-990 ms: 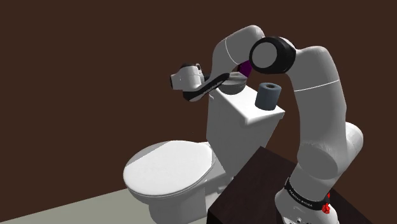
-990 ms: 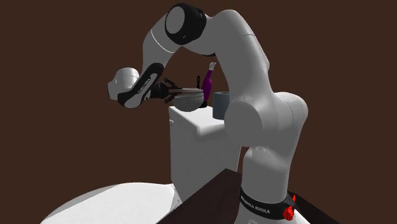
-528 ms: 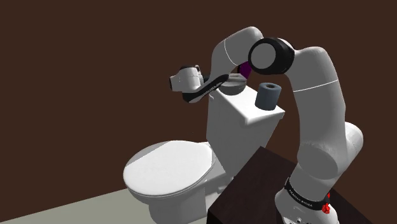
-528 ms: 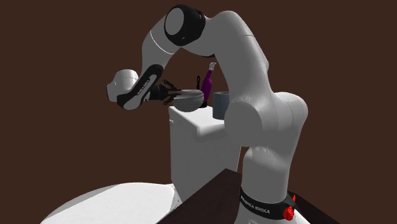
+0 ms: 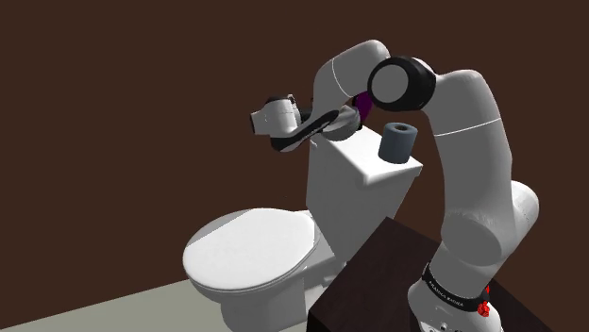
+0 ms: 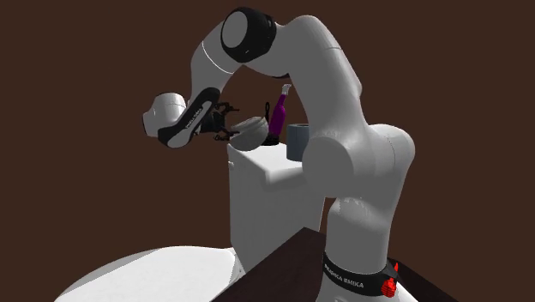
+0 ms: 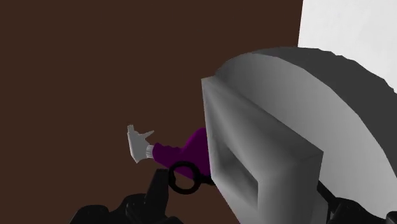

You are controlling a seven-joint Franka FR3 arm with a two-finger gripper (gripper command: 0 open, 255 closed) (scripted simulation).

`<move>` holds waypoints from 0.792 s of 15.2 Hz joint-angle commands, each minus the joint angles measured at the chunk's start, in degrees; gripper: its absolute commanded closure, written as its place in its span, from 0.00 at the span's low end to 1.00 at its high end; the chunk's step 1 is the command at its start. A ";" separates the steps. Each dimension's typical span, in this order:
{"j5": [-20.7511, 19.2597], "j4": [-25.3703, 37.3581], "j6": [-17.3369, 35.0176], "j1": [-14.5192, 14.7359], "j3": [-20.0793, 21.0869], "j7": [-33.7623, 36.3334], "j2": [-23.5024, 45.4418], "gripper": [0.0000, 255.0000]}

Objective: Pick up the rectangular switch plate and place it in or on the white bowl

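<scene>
1. Hand (image 6: pixel 216 124) is level with the tank (image 6: pixel 266 189) top, just off its edge, and open, not gripping the plate (image 7: pixel 254 159).
2. Plate is grey with a rectangular slot. It sits between the fingers (image 7: pixel 149 200).
3. Bowl (image 7: pixel 331 121) is grey and lies just beyond the plate. It is tipped, with its open side toward the hand. Cannot tell whether it touches the plate.
4. Purple bottle (image 7: pixel 184 147) is farther out from the hand, beside the bowl.
5. Dark roll (image 5: pixel 398 141) stands on the tank, past the bowl from the hand.
</scene>
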 commanded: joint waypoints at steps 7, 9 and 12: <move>3.38 5.06 -4.84 3.03 1.68 -1.02 3.86 0.00; 3.38 5.06 -4.84 3.03 1.68 -1.02 3.86 0.00; 3.38 5.06 -4.84 3.03 1.68 -1.02 3.86 0.00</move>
